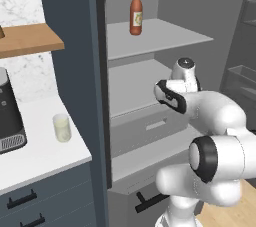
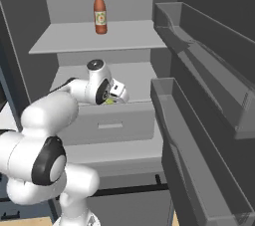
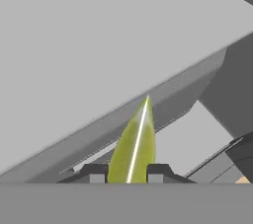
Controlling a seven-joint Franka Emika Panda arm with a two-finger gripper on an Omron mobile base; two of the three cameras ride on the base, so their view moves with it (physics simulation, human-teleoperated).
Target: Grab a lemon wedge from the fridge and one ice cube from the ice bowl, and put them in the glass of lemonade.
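Observation:
The fridge [image 1: 150,41] stands open, its pale grey shelves [image 2: 99,38] showing. My gripper [image 2: 113,98] is at the front edge of the middle shelf, just above the drawer [image 2: 109,125]. In the hand view the gripper [image 3: 127,171] is shut on the yellow-green lemon wedge [image 3: 136,139], which stands up between the two dark fingertips [image 3: 96,171]. A speck of the wedge [image 2: 109,101] shows under the hand in the right base view. The glass of lemonade [image 1: 61,127] stands on the white counter [image 1: 40,156] left of the fridge.
An orange-red bottle [image 1: 136,14] stands on the fridge's top shelf. The open door's bins [image 2: 199,120] jut out on the right. A dark coffee machine [image 1: 7,116] sits at the counter's left end, beneath a wooden shelf [image 1: 30,41].

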